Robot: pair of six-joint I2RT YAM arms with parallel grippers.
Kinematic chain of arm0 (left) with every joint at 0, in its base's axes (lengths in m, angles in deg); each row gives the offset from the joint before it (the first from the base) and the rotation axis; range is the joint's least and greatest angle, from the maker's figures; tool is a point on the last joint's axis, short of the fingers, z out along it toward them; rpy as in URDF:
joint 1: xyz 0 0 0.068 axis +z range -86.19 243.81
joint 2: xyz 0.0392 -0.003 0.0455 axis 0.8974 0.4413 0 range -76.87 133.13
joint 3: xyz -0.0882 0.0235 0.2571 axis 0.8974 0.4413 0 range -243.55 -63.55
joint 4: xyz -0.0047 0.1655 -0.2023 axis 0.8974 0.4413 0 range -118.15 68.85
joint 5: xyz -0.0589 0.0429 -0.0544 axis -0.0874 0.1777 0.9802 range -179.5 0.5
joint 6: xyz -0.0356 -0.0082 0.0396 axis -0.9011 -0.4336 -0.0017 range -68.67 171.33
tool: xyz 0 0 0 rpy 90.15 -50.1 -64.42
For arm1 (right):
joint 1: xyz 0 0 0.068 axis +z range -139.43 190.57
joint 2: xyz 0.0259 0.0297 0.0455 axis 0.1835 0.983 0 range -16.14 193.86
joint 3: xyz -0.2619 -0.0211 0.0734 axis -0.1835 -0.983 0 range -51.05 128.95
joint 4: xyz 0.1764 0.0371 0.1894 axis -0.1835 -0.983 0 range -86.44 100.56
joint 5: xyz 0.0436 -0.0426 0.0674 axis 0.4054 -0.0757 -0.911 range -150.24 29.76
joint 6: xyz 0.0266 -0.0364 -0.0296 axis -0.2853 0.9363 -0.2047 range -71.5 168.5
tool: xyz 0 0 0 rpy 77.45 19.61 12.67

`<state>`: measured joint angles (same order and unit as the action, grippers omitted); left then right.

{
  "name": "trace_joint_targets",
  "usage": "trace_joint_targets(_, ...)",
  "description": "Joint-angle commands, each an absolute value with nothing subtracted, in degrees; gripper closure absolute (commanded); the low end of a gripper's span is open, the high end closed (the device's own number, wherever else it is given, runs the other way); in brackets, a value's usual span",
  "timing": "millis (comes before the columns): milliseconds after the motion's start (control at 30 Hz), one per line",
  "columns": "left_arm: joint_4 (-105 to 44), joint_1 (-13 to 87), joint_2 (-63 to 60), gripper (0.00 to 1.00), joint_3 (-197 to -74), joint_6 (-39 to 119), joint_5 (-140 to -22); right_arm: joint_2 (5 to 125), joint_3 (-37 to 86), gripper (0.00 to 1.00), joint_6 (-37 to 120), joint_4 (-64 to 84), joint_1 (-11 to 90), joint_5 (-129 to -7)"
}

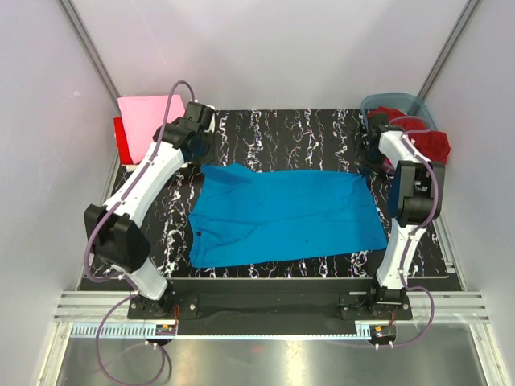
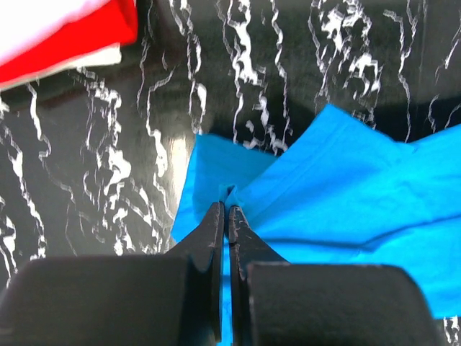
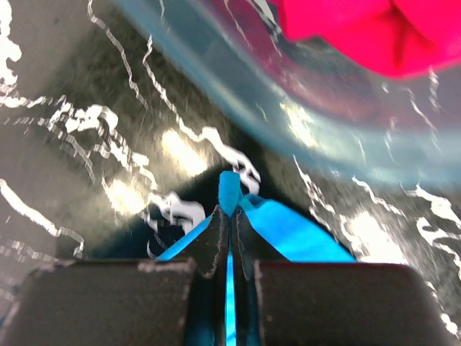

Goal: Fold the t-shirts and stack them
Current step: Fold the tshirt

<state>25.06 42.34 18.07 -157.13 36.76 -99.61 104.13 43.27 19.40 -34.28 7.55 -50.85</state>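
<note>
**Turquoise t-shirt pinched at both far corners**

At the far left corner of the bench (image 1: 282, 129), a folded pink t-shirt (image 1: 147, 119) is seen lying on top of a red t-shirt (image 1: 121, 141), whose edge shows along the left side. A thin white layer is visible under the red one in the left wrist view.

Just to the right of that pile, the left pincer (image 2: 227, 210) is closed tight on the far left corner of the turquoise t-shirt (image 1: 282, 213), with a small fold of cloth pinched between the tips. The shirt itself is spread flat across the middle of the bench, its near edge lying close to the arm bases.

The far right corner of the same shirt is gripped by the right pincer (image 3: 229, 215), which is likewise closed, and a narrow peak of blue cloth is raised between its tips. Just beyond it, the grey-blue tub (image 1: 385, 103) stands at the far right corner, and dark red cloth (image 1: 430, 145) is heaped in it, spilling over its right rim.
</note>
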Motion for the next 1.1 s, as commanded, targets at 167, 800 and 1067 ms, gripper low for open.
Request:
trace_joint_targets(167,23.88,41.75,6.99,1.00,-145.92,34.54,-101.71,90.66,35.88,1.00,18.88,-32.59,7.58,-49.78)
trace_joint_targets(800,23.26,38.51,-8.39,1.00,-126.14,28.48,-101.89,82.48,20.94,0.98,17.22,-29.17,7.32,-45.83)
trace_joint_targets(1067,24.84,34.20,-11.83,0.49,-117.35,23.03,-102.24,78.62,15.85,0.10,15.45,-28.55,3.37,-44.24)
